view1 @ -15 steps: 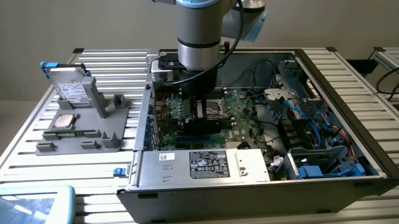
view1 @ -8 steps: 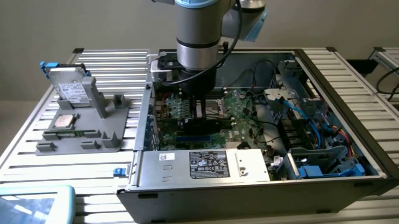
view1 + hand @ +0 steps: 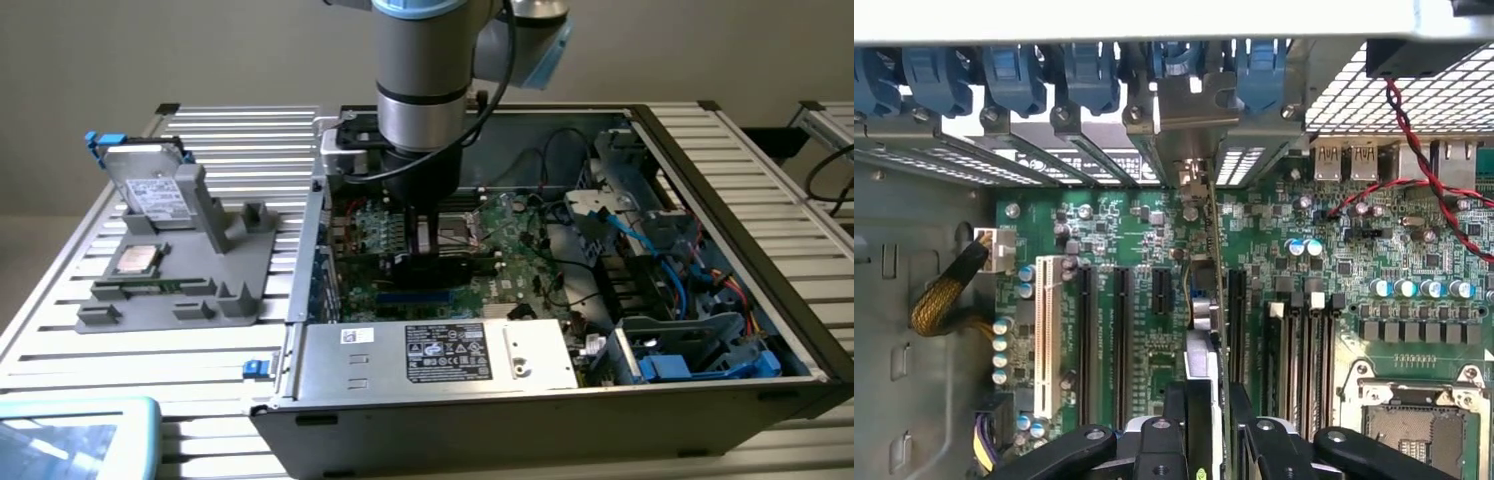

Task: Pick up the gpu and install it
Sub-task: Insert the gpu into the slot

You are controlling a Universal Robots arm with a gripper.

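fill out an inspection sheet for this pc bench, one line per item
surface: slatted aluminium table carrying an open grey metal computer case
job's things: thin dark gpu with silvery end bracket, upright over the green motherboard slots; seated or not, cannot tell
clutter: grey plastic holder with silver hard drive and narrow green memory stick
grippers: black gripper shut on the gpu
cables: blue cables, red-black twisted wire, yellow braided bundle
surroundings: plain wall
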